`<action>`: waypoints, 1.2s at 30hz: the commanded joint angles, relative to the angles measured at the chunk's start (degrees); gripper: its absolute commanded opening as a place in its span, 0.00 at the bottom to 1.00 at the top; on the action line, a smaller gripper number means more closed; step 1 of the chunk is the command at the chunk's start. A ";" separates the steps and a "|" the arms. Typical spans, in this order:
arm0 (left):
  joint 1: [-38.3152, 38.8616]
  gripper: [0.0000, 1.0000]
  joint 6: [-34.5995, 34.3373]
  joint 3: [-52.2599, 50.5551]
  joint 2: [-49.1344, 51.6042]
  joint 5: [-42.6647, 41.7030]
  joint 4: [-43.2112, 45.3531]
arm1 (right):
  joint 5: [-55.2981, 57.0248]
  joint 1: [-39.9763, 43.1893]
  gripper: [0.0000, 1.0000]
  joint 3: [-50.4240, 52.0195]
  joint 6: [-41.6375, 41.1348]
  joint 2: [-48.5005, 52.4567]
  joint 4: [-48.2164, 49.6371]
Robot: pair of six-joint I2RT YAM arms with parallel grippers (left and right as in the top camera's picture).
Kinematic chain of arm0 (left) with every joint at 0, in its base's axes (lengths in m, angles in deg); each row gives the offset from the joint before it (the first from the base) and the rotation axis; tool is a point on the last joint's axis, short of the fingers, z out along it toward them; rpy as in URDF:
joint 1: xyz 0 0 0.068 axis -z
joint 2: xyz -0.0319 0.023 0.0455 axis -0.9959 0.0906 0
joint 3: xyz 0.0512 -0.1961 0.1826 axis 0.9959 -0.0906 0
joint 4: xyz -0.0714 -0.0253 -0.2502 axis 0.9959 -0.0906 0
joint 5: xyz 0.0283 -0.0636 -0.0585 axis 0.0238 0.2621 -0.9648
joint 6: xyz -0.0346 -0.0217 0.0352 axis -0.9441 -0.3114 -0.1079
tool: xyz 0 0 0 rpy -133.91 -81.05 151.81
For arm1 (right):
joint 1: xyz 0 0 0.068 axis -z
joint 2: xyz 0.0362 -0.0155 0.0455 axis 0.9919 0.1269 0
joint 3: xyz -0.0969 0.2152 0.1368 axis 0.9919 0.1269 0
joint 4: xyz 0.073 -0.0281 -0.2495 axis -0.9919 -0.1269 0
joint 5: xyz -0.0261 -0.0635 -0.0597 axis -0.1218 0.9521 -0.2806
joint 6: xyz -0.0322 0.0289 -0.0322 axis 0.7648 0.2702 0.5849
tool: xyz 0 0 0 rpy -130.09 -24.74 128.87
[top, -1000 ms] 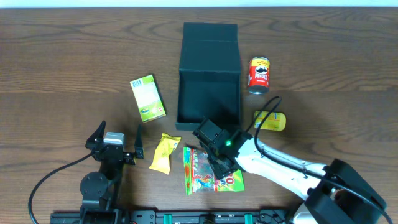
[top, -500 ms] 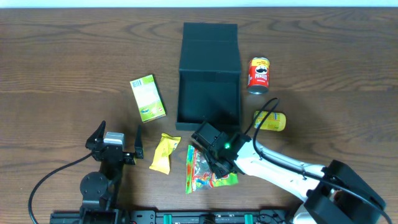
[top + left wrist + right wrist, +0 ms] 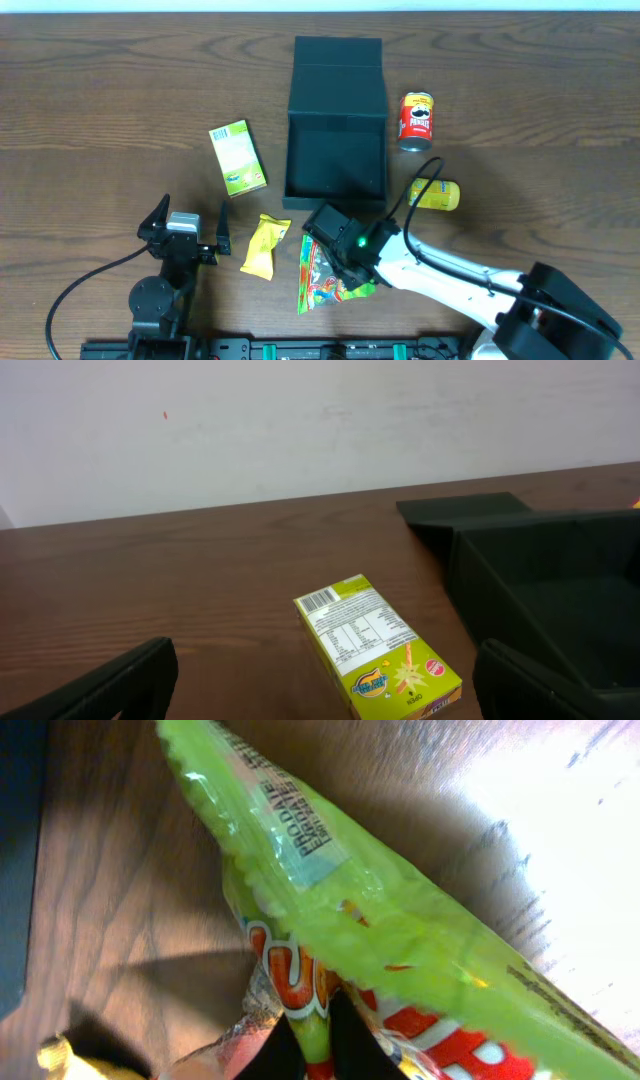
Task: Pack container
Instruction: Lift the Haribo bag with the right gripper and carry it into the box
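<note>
Two arms at the near edge of the table (image 3: 120,90). The left pincer (image 3: 192,215) is released, with nothing between its wide-spread fingers. The right pincer (image 3: 340,258) is clenched on one green candy bag (image 3: 318,288), which is crumpled and pinched at its lower edge in the right wrist view. Beside the bag lies one yellow packet (image 3: 265,246). Farther out are one yellow can (image 3: 437,194), one light-green carton (image 3: 238,157) and one red can (image 3: 417,119). The single container (image 3: 335,150) lies just beyond the right pincer on the far side, open and apparently empty. Its flap lid (image 3: 337,62) is thrown back away from the robot, so its long axis runs near to far. The right arm is judged much the nearer to it.
</note>
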 commanded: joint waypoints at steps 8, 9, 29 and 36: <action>-0.13 0.95 0.00 -0.63 0.04 -0.28 -2.97 | 1.88 -2.97 0.02 -0.68 5.81 -2.12 -0.92; -0.13 0.95 0.00 -0.63 0.04 -0.28 -2.97 | 1.88 -3.06 0.01 -0.96 7.10 -2.12 -0.92; -0.13 0.95 0.00 -0.63 0.04 -0.28 -2.97 | 1.88 -4.42 0.02 -14.93 26.47 -2.12 -13.03; -0.13 0.95 0.00 -0.63 0.04 -0.28 -2.97 | 1.95 -5.42 0.01 -20.68 35.91 -2.12 -16.41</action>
